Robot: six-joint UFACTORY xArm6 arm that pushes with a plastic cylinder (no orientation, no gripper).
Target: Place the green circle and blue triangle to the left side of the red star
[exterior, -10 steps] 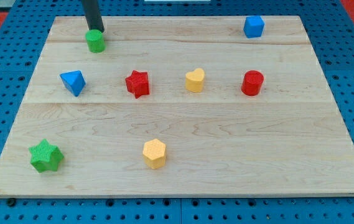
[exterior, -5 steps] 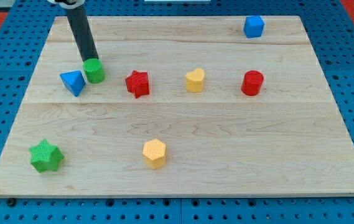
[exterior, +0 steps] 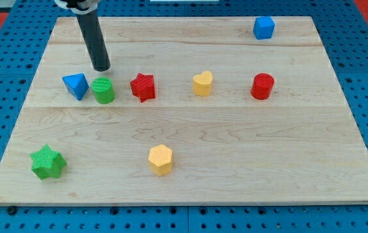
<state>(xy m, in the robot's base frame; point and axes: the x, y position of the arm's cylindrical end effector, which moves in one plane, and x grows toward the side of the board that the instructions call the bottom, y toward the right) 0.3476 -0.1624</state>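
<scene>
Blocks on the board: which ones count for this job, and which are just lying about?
In the job: green circle, blue triangle, red star, my tip just behind the circle.

Lying about: green star, yellow hexagon, yellow heart, red cylinder, blue cube.

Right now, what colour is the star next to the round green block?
Red. The star sits just right of the round green block, clear in the camera view.

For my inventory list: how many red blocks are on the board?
2. The red star sits just right of the green circle; the red cylinder stands toward the view's right. None seems hidden.
</scene>
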